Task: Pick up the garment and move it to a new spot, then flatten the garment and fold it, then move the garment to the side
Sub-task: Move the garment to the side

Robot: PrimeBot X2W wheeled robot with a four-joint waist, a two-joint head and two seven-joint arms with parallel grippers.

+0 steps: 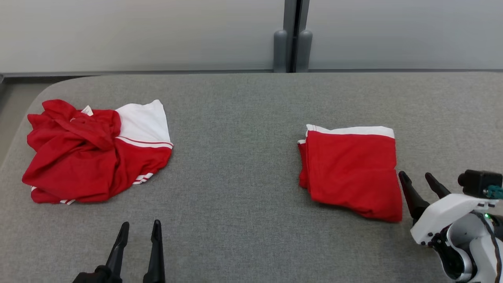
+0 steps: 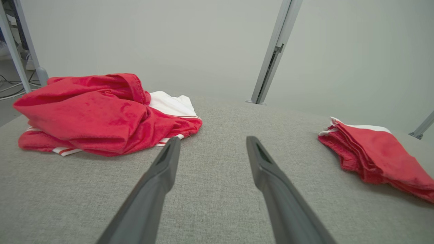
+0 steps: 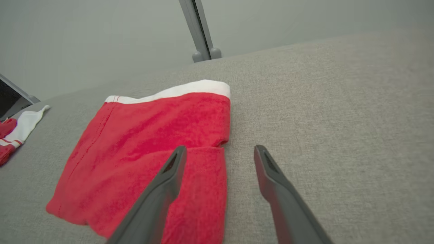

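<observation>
A crumpled red and white garment [image 1: 86, 157] [image 2: 91, 115] lies bunched at the left of the grey fabric table [image 1: 243, 165]; its white edge also peeks in at the left of the right wrist view [image 3: 20, 127]. A folded red garment with a white band [image 1: 351, 169] [image 2: 376, 152] [image 3: 145, 149] lies flat at the right. My left gripper [image 1: 141, 224] [image 2: 213, 139] is open near the front edge, right of and nearer than the crumpled pile, holding nothing. My right gripper [image 1: 414, 175] [image 3: 219, 149] is open beside the folded garment's right edge, one finger over the cloth, empty.
A pale wall with a grey vertical post [image 1: 292, 39] runs behind the table. The table's left corner is rounded, with floor beyond it [image 1: 11, 98]. Metal legs and cables [image 2: 13, 67] show past the crumpled pile. Bare table stretches between the two garments.
</observation>
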